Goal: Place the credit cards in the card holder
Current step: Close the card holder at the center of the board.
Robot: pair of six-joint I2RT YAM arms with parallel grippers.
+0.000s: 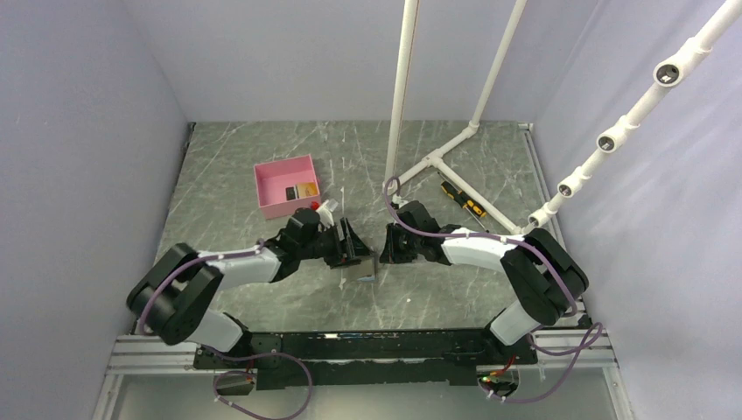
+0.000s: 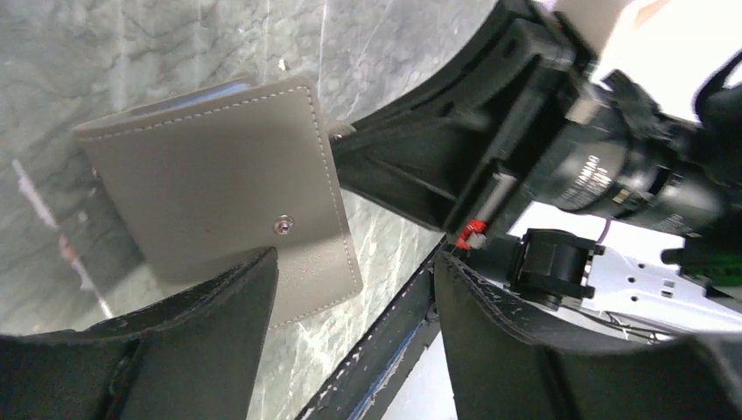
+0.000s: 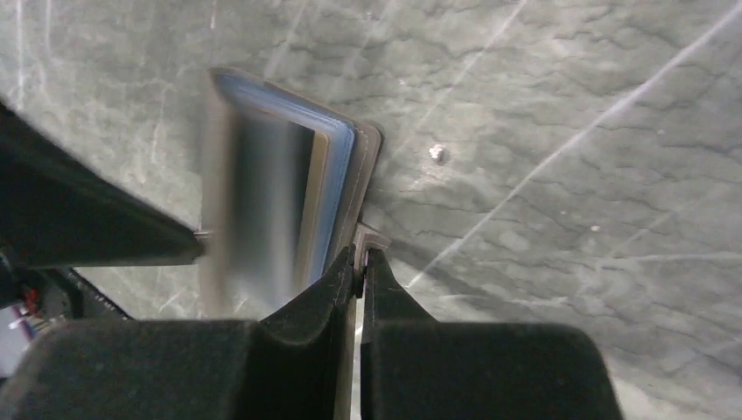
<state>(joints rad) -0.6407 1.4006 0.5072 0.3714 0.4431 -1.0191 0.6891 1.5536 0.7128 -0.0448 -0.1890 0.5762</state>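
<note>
I find the card holder [image 2: 219,175] on the tabletop [image 1: 350,166], midway between the two arms. It is partly open, and its light blue lining shows in the right wrist view.

Right pincer [image 3: 360,258]: jaws pressed together on a thin grey tab at the holder's edge.

Left pincer [image 2: 354,271]: jaws wide apart. One finger [image 2: 175,350] overlaps the lower edge of the holder's grey outer face; I cannot tell whether it touches.

Credit cards [image 1: 304,189]: one orange and one black, lying inside the pink box [image 1: 284,210], well apart from the holder.
</note>
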